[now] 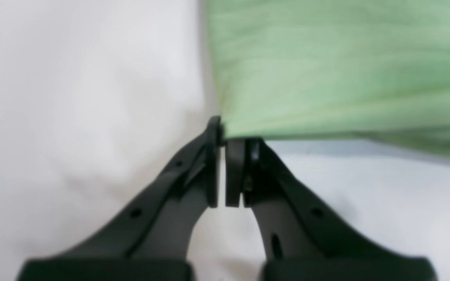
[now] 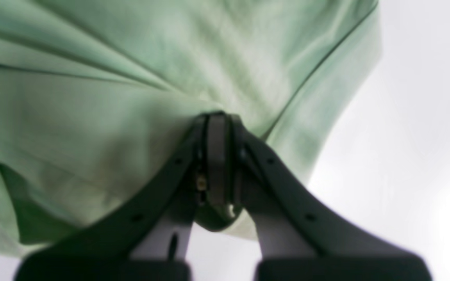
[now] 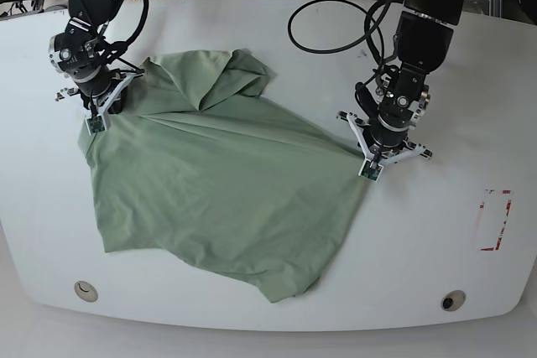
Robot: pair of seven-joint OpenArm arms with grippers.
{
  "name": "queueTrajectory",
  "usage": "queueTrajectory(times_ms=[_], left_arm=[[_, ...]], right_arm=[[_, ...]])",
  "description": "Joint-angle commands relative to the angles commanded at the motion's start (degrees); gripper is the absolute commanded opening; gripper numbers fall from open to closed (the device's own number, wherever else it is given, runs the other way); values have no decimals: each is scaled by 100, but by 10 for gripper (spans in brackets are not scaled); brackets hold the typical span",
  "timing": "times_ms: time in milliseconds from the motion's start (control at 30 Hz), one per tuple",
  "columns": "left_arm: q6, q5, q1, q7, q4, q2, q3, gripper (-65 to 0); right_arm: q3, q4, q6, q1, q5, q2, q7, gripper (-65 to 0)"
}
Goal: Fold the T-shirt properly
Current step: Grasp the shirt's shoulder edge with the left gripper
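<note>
Two grippers pinch the T-shirt spread on the white table: right gripper clamped on one edge, left gripper apparently nipping a corner. We judge the knit light, limp, best held at hems.

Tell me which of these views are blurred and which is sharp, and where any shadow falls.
Left wrist view: soft all over, the T-shirt smeared, with a faint shadow under its edge by the left gripper. Right wrist view: also blurred, dark shadow in the folds beside the right gripper. Base view: sharp and evenly lit, the white table without glare.
</note>
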Motion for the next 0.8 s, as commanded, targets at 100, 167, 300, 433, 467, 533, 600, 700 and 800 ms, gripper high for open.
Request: queueTrajectory(times_ms=[100, 167, 300, 433, 467, 533, 600, 700, 800], left_arm=[[-18, 0, 9, 738, 545, -255, 9, -650], [-18, 0, 97, 923, 730, -457, 123, -650], [-26, 431, 422, 958, 1248, -976, 527, -650], [-431, 1231, 1037, 949, 1565, -1055, 703, -650], [-651, 1407, 1125, 941, 1565, -1037, 703, -650], [-985, 1653, 1336, 932, 1574, -1002, 703, -650], [-1213, 1741, 1486, 914, 1556, -826, 668, -650], [-1292, 1741, 1591, 914, 1556, -554, 659, -650], [-1310, 1732, 1644, 914, 1547, -290, 659, -650]], right_arm=[[-35, -9, 0, 229, 0, 255, -738, -650], [-26, 44, 0, 316, 53, 334, -1160, -650], [0, 343, 0, 281, 53, 431, -1582, -650], [9, 501, 0, -88, 44, 413, -1688, -650], [9, 501, 0, -123, 44, 396, -1688, -650], [9, 492, 0, -176, 53, 378, -1688, -650], [9, 457, 0, -237, 53, 299, -1688, -650], [18, 545, 0, -281, 53, 246, -1688, -645], [229, 703, 0, -246, 79, 114, -1679, -560]])
